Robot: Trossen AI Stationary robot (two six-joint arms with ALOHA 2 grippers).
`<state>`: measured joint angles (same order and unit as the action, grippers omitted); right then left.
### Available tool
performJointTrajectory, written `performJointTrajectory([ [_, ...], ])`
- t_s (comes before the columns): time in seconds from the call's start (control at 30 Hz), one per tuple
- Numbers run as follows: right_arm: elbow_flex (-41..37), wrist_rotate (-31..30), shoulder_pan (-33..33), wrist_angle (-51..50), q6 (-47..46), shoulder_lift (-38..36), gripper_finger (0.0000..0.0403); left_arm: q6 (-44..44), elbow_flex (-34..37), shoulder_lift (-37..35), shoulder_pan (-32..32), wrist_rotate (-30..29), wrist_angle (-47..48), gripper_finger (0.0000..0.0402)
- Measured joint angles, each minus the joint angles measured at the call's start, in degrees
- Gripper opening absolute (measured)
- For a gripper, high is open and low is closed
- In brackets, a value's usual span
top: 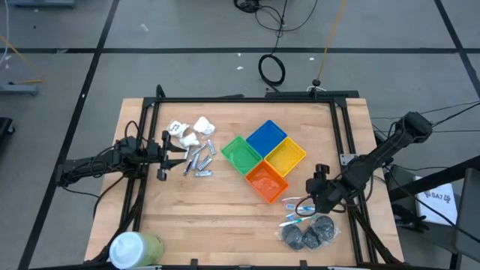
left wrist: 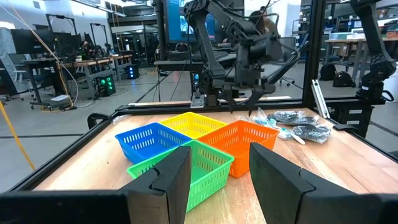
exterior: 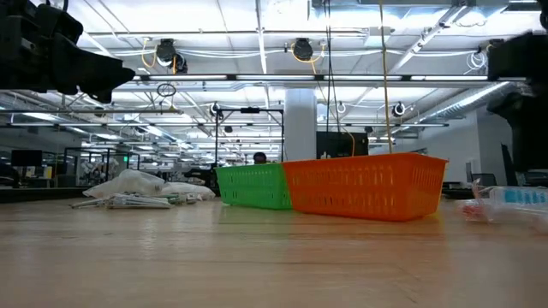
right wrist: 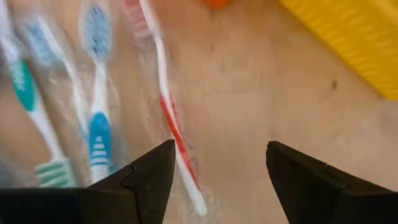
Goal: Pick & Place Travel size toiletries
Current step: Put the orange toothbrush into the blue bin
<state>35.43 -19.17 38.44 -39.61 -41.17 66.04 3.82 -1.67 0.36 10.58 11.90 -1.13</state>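
We find the right gripper (top: 309, 201) released, jaws spread and empty, above the toothbrushes (right wrist: 93, 118) lying on the table (top: 225, 217) beside the orange bin (top: 268, 182). The left gripper (top: 174, 155) waits near the metal pieces (top: 199, 161), jaws apart, grasping nothing.

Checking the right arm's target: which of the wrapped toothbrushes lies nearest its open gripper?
The red-and-white toothbrush: its handle runs down between the right gripper's open fingers, while the blue and teal ones lie off to one side.
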Motion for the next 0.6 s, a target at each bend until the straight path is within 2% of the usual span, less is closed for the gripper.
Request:
performJointTrajectory([
  [0.27, -6.9, 4.5, 0.0, 15.4, 2.6, 1.2, 0.0238, 0.0, 0.0, 0.0, 0.0, 0.0, 0.0, 0.0159],
  [0.6, -11.1, 5.2, -0.1, 20.2, 1.9, 1.1, 0.0229, 0.0, 0.0, 0.0, 0.0, 0.0, 0.0, 0.0159],
])
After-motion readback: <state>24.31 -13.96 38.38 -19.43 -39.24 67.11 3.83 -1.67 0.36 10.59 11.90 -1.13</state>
